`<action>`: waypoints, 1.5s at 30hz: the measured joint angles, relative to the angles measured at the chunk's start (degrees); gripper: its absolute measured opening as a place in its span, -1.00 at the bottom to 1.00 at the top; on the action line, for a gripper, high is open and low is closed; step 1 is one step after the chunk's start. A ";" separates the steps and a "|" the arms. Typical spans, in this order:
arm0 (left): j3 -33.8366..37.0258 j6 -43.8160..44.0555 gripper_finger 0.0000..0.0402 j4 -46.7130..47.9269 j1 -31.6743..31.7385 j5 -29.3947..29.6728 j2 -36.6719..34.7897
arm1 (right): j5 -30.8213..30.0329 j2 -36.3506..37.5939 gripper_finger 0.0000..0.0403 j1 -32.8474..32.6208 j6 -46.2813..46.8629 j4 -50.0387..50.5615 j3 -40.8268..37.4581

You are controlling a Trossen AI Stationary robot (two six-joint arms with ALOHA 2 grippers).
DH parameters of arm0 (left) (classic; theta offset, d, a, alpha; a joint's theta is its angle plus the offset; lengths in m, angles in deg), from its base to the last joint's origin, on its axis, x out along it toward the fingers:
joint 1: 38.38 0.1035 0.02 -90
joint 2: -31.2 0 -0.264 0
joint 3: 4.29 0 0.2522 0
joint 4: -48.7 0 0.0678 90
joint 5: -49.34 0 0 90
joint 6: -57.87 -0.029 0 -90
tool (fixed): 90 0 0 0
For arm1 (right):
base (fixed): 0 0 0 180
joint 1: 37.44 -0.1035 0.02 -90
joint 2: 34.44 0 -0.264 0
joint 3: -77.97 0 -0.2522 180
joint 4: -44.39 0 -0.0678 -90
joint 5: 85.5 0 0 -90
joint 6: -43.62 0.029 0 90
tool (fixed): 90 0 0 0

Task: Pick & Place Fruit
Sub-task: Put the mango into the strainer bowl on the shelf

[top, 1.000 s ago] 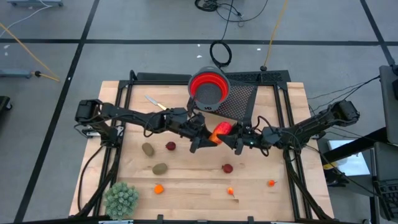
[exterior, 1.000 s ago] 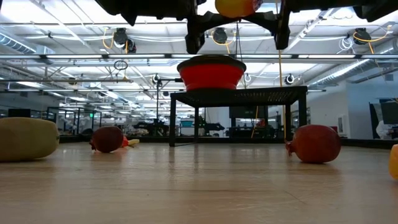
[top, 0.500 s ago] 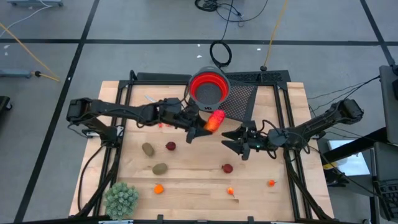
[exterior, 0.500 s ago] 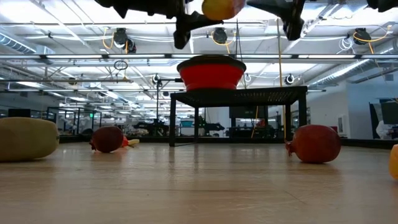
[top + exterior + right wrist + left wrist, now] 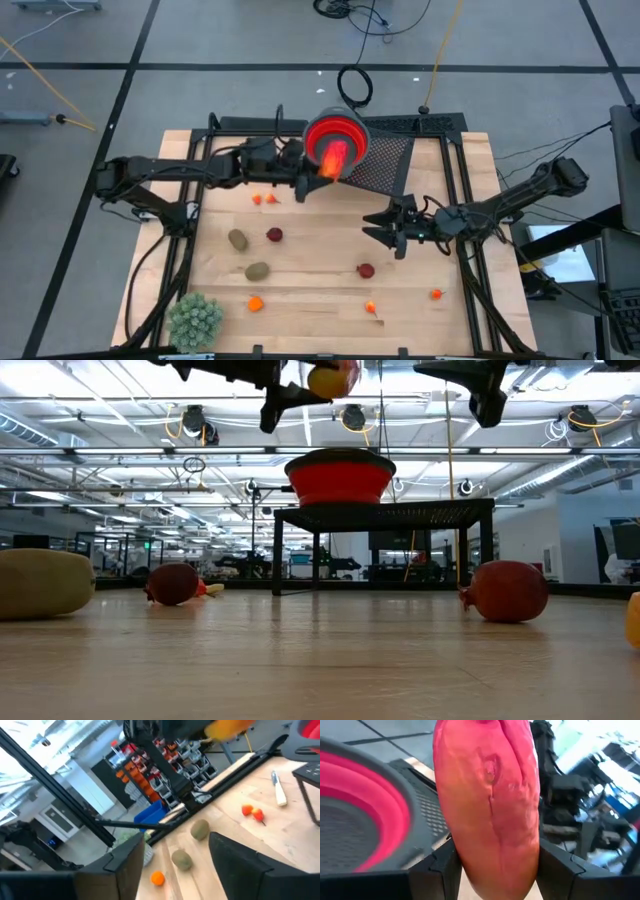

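My left gripper point(image 5: 322, 168) is shut on the longer red-orange fruit point(image 5: 336, 156) and holds it over the red bowl point(image 5: 322, 132), which stands on a black mesh stand point(image 5: 388, 165). My right gripper point(image 5: 384, 229) hangs open above the table's middle right with nothing between its fingers. Two brown kiwis point(image 5: 237, 240) point(image 5: 257, 271), two dark red fruits point(image 5: 274, 235) point(image 5: 366, 270) and small orange pieces point(image 5: 255, 303) point(image 5: 436, 294) lie on the wooden table. My left gripper pinches the red-orange fruit by its two long sides point(image 5: 470, 865) between its two fingers point(image 5: 440, 870). The fingers come nearly level from the table's left. The fruit reaches on past the fingertips and hangs clear above the bowl.
A pale green spiky plant ball point(image 5: 195, 318) sits at the near left corner. A small knife point(image 5: 278, 791) and a pair of orange bits point(image 5: 262, 198) lie on the far left part of the table. Bare wood lies between the scattered fruits.
My left gripper has carried the red-orange fruit up and toward the table's far edge, from the middle of the table, beside my right gripper, to above the red bowl. The fruit has stayed in the hold.
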 joint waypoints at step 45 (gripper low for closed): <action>-17.99 -44.92 -0.03 24.75 2.73 28.53 4.03 | 1.23 5.62 -0.99 -1.03 -13.52 2.65 0.02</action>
